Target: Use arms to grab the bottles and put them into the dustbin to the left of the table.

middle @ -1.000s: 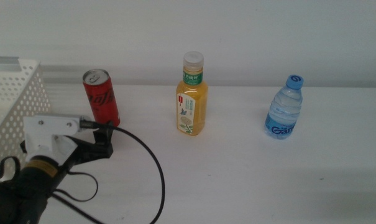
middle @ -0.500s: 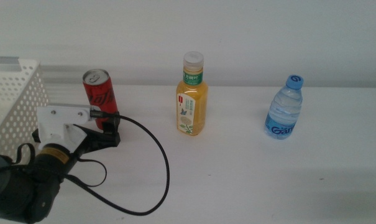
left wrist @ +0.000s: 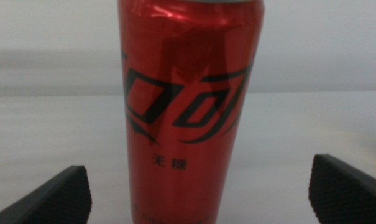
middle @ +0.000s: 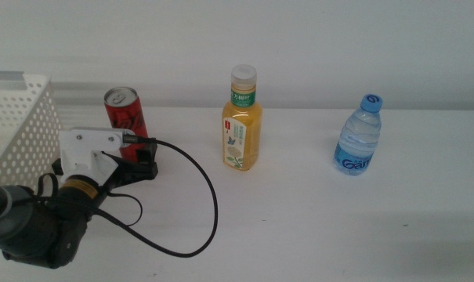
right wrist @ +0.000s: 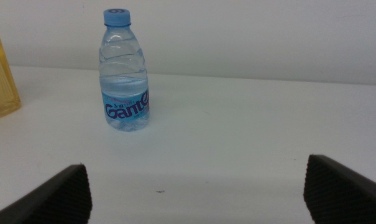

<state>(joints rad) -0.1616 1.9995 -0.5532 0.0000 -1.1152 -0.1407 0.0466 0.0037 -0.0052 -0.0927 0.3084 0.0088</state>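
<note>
The left claw (middle: 146, 160) is sitting low on the white desk (middle: 315, 204), right in front of the red soda can (middle: 127, 117), its jaws spread wide and gripping nothing — in the left wrist view the can (left wrist: 188, 112) is standing upright between the two jaw tips, touching neither. The white dustbin (middle: 21, 121) is standing just beside the can at the desk's left end. The orange juice bottle (middle: 242, 121) and the water bottle (middle: 358, 137) are standing upright further right, well apart. The right claw (right wrist: 197, 186) is waiting near the desk's front edge, jaws wide open, facing the water bottle (right wrist: 123, 71).
</note>
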